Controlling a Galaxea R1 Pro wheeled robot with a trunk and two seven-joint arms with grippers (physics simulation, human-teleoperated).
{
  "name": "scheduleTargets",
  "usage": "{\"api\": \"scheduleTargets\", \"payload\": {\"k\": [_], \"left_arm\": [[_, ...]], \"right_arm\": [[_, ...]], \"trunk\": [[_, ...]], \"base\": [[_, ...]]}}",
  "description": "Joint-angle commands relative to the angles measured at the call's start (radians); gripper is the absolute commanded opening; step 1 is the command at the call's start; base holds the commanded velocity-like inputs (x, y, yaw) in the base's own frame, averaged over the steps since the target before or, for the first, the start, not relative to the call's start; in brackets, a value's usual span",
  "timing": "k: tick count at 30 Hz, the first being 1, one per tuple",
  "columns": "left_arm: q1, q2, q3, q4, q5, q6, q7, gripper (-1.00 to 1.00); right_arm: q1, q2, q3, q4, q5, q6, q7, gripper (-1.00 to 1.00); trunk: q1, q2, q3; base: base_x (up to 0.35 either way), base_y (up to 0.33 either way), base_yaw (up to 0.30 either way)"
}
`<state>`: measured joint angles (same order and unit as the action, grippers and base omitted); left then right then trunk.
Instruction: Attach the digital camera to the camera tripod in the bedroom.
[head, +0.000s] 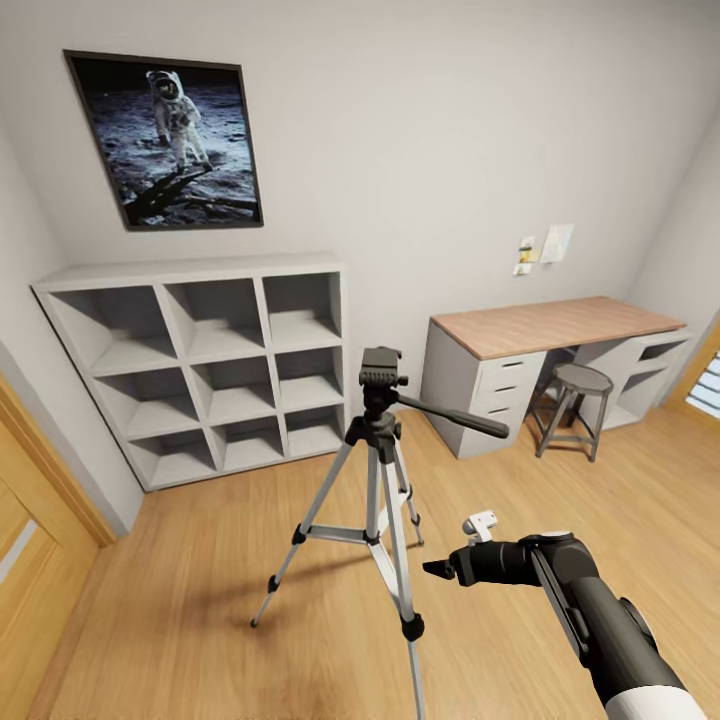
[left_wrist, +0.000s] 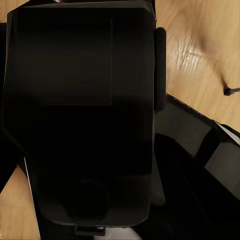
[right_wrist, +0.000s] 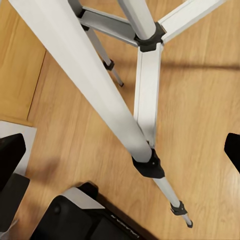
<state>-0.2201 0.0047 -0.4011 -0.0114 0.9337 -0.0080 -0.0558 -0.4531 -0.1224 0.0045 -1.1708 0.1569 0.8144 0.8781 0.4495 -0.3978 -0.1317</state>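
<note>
The camera tripod (head: 378, 470) stands on the plank floor in the middle of the bedroom, with silver legs, a black head and a pan handle pointing right. My right gripper (head: 441, 570) hovers low, just right of its near leg, and is open. In the right wrist view the near leg (right_wrist: 107, 100) runs between the spread fingers (right_wrist: 10, 150), not touched. A dark boxy shape (left_wrist: 80, 115) sits close up in the left wrist view. I cannot tell whether it is the digital camera or whether the left fingers are on it.
A grey-white cube shelf (head: 210, 365) stands against the back wall under a moon poster (head: 165, 140). At the right are a wood-topped desk (head: 555, 325) and a round stool (head: 580, 385). A wooden door frame (head: 45, 460) edges the left.
</note>
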Motion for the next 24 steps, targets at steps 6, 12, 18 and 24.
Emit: {"api": "scheduleTargets", "payload": {"k": [6,12,18,24], "left_arm": [[-0.001,0.001,-0.008,0.001,0.008,-0.001,-0.004,-1.0],[-0.001,0.001,-0.008,0.001,0.008,-0.001,-0.004,-1.0],[-0.001,0.001,-0.008,0.001,0.008,-0.001,-0.004,-1.0],[-0.001,0.001,-0.008,0.001,0.008,-0.001,-0.004,-1.0]], "right_arm": [[-0.001,0.0,0.002,-0.001,0.01,0.002,0.008,1.0],[-0.001,0.0,0.003,-0.001,0.009,0.002,0.009,1.0],[-0.001,-0.001,0.0,-0.002,0.009,0.002,0.01,1.0],[-0.001,-0.006,0.003,-0.066,0.009,0.086,0.023,1.0]], "trunk": [[0.001,-0.002,-0.012],[0.001,-0.002,-0.022],[0.001,-0.002,-0.031],[0.001,-0.002,-0.041]], "base": [[0.0,0.0,0.0],[0.0,0.0,0.0],[0.0,0.0,0.0],[0.0,0.0,0.0]]}}
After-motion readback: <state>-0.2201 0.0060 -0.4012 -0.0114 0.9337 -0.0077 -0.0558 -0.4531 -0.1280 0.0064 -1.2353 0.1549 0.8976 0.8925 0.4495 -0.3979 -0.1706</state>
